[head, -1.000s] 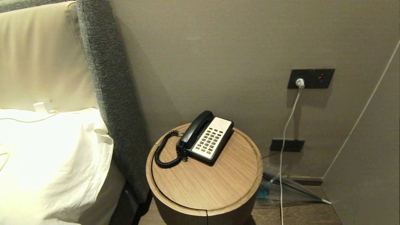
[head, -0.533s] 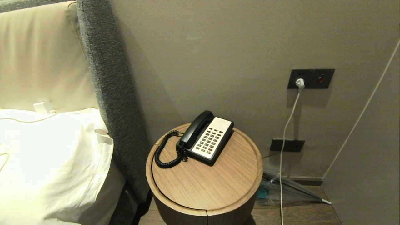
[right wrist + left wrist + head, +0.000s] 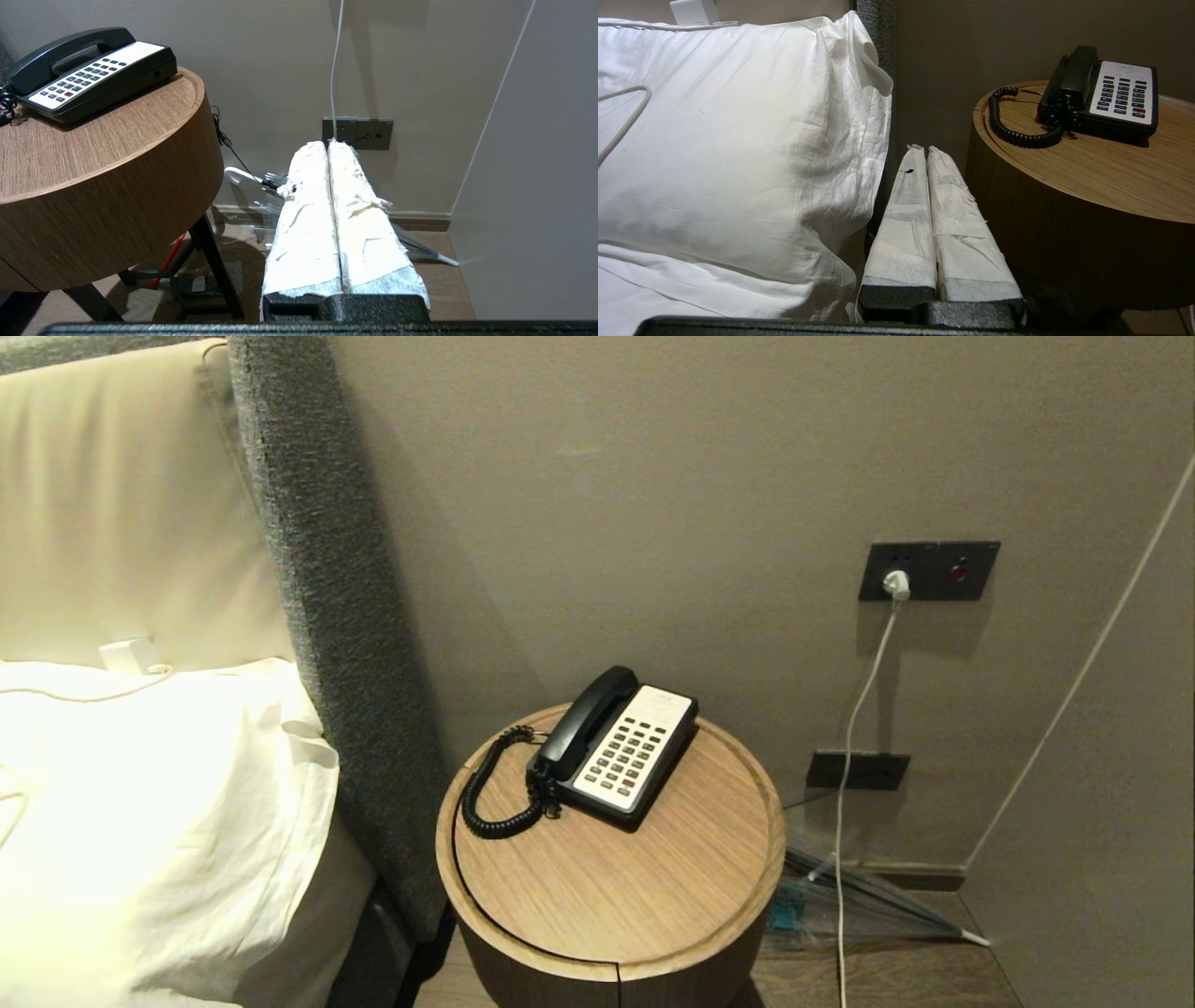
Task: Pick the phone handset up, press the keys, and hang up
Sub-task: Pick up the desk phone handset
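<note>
The phone handset (image 3: 586, 721) is seen resting in its cradle on the left side of the black phone base (image 3: 627, 805), which sits toward the back of the round wooden table (image 3: 616, 896). The keys (image 3: 628, 756) are set in rows on the cream faceplate just beside the handset; their markings cannot be read. The coiled cord (image 3: 485, 798) is looped on the tabletop to the left of the phone, and its junction with the base is hard to make out.

Neither arm is shown in the head view. The left gripper (image 3: 923, 149) is seen from its wrist camera, held low between the pillow (image 3: 738, 140) and the table's side, its white-wrapped fingers pressed together with nothing between them. The right gripper (image 3: 328, 143) is likewise closed and empty, held low to the right of the table, in front of the wall. A white cable (image 3: 854, 728) hangs from the wall socket (image 3: 929, 570), its lower end cut off by the frame.
</note>
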